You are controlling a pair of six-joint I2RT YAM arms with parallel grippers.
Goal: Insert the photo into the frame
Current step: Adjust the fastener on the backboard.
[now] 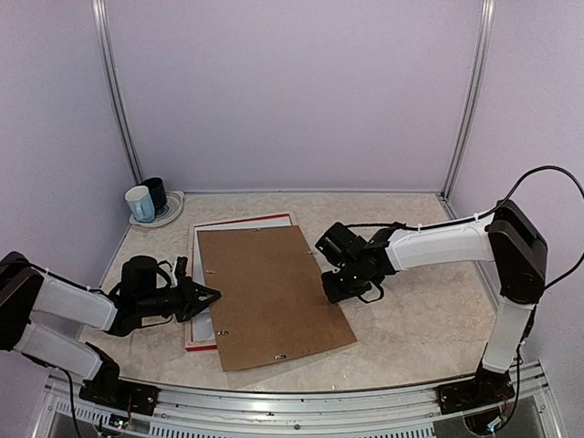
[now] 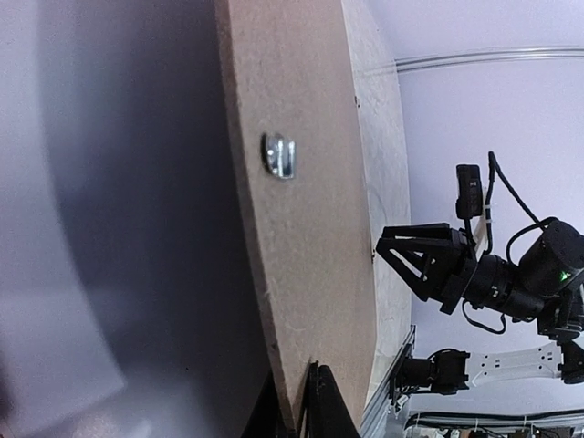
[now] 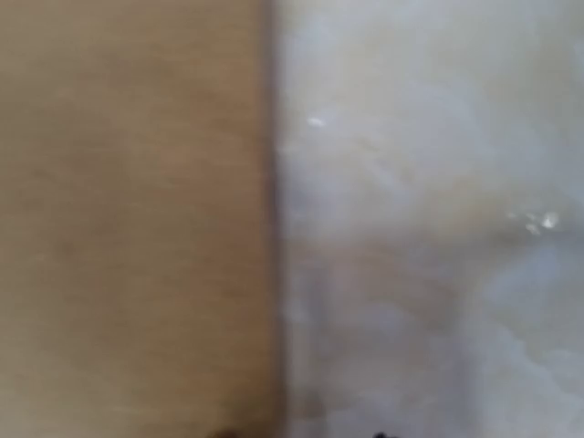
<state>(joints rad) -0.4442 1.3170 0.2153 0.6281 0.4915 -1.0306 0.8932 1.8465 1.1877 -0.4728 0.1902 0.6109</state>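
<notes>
While looking down from above, find the left pincer (image 1: 212,297) pressed together on the left edge of a plain brown backing board (image 1: 274,292), with the thin edge caught between its fingers. From its own wrist view, see that edge raised off the bench (image 1: 420,315) and tilted, with a small metal clip (image 2: 279,155) on the board's back.

Across the board, find the right pincer (image 1: 333,290) pointing down at the right edge, jaws partly apart. In its blurred wrist view, only two dark tips at the bottom, one over the board and one over the bench. Cannot tell whether either touches the board.

Moving outward, note the frame (image 1: 245,220) lying flat beneath the board: a red strip along the far side and at the near left corner, a white border (image 1: 193,260) peeking out on the left. Board skewed across it, not squared up. No sight of the photo anywhere; possibly hidden under the board, but cannot tell.

At the far left corner, two mugs (image 1: 146,201) on a plate (image 1: 172,217), well apart from the work.

Judging progress: not finished. Cannot confirm the photo in place. Left to do, at the least: square the board inside the frame, lower it flat, turn the clips.
</notes>
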